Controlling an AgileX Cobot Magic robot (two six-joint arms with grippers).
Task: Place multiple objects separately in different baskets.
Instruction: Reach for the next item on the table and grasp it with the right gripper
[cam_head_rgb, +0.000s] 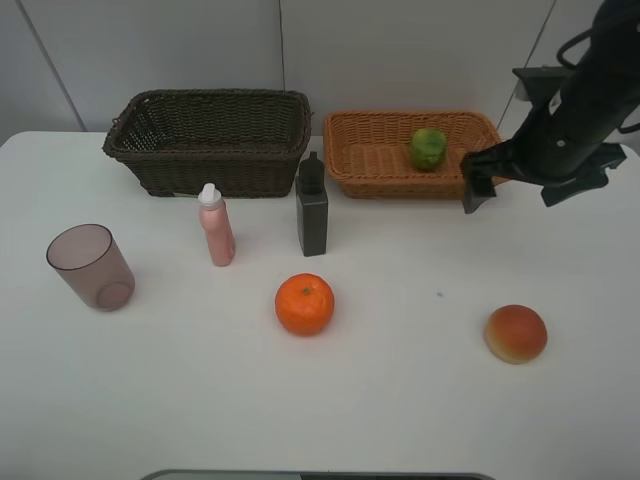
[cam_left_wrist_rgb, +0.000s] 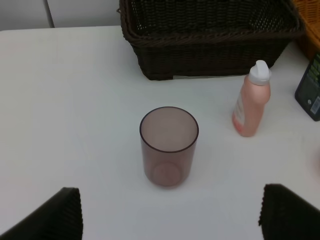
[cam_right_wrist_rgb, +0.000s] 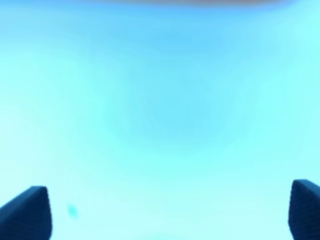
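The green fruit lies in the light tan basket. The dark brown basket holds nothing that I can see. On the table stand the pink bottle, the dark green bottle and the mauve cup, with the orange and the peach-like fruit nearer the front. My right gripper hangs open and empty at the tan basket's right front corner. In the left wrist view the left gripper is open, short of the cup.
The right wrist view is washed out cyan; only the two fingertips show, wide apart over bare table. The pink bottle stands beside the dark basket. The table's front edge runs along the bottom of the high view.
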